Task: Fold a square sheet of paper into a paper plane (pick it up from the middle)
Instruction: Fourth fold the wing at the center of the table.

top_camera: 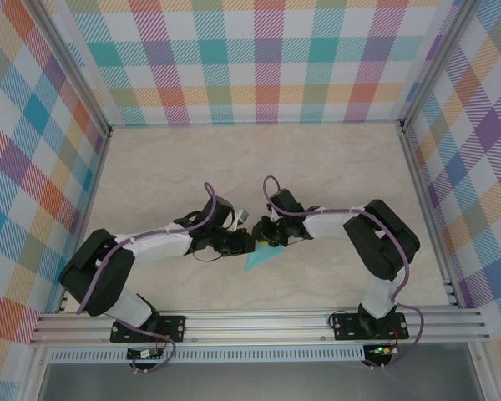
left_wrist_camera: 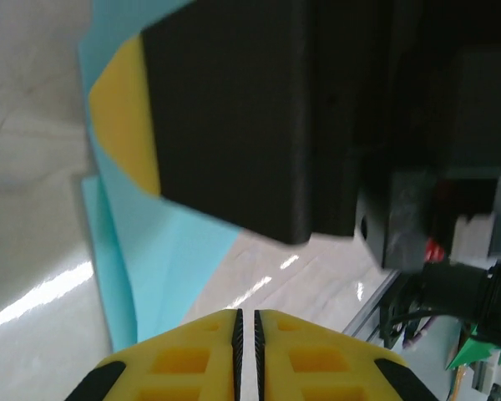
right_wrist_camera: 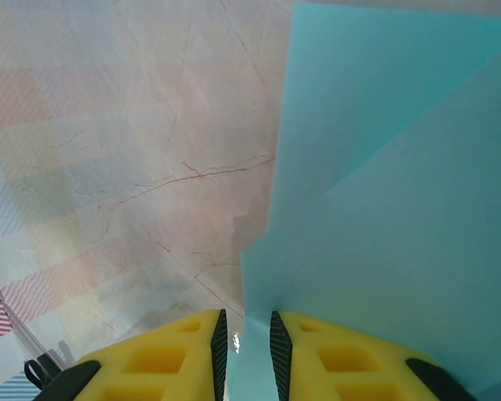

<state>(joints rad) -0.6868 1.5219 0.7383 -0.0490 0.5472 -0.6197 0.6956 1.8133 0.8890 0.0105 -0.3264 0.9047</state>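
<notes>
Over table [top_camera: 234, 159], right jaws part open at folded paper [right_wrist_camera: 384, 209] (left jaws nearly closed).

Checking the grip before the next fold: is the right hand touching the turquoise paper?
Touching. The right wrist view shows the folded turquoise paper running into the narrow gap between the yellow fingers of the right hand.
</notes>
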